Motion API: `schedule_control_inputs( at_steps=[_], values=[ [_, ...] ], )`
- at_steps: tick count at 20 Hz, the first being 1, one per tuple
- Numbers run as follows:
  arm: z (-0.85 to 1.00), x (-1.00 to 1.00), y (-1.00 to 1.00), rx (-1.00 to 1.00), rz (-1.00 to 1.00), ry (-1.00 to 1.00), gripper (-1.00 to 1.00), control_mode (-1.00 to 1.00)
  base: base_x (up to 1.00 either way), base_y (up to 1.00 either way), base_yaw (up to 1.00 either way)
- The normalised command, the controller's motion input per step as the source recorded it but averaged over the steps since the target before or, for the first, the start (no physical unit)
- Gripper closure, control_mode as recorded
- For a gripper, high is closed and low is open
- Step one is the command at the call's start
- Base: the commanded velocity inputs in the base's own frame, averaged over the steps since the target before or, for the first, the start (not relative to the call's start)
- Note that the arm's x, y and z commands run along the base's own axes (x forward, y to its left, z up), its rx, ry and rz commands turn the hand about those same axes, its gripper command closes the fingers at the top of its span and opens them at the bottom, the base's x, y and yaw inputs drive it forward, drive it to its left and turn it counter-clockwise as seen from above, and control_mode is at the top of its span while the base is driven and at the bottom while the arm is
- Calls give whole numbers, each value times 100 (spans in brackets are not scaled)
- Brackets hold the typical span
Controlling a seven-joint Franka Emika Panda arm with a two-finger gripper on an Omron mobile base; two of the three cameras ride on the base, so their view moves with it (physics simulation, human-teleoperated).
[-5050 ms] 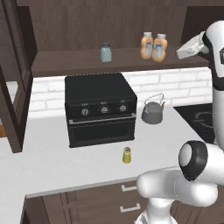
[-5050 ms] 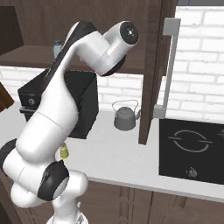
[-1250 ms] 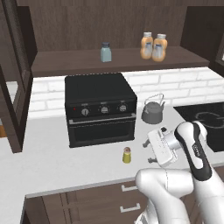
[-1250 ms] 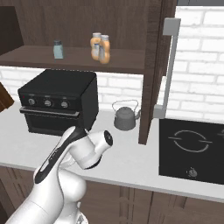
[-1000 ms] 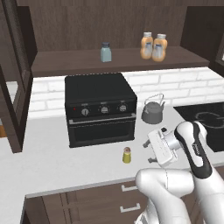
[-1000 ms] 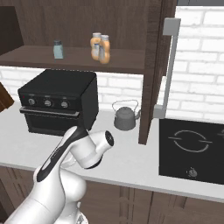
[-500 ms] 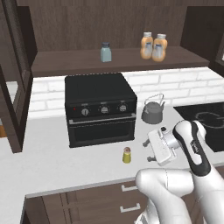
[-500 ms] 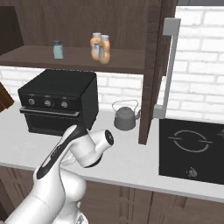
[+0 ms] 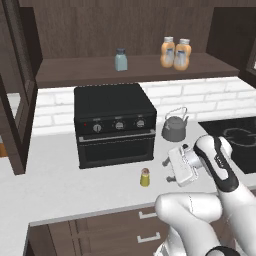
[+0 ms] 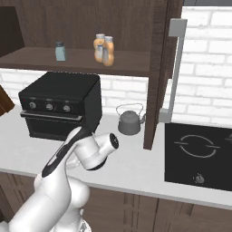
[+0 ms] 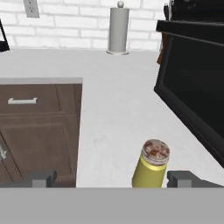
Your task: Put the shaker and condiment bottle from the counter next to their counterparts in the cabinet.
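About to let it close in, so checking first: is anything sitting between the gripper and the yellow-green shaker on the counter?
Nothing visible. In the hand view the shaker stands upright on bare counter just ahead of the open gripper, slightly toward one fingertip. The black oven stands off to the side, not in the path.

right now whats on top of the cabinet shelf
On the cabinet shelf stand a pale blue-grey shaker and two orange bottles close together. The shelf's right end is hidden behind the cabinet's side panel in the right base view.
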Motion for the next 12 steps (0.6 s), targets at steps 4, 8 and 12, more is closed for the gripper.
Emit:
schedule_control_inputs(
  at_steps=[4,8,12],
  values=[
    [-43,8,27,1,-3,0,-100,-100,0,0,0],
    [-54,-1,31,0,-1,-5,-100,-100,0,0,0],
    [-35,0,31,0,-2,-3,-100,-100,0,0,0]
  ],
)
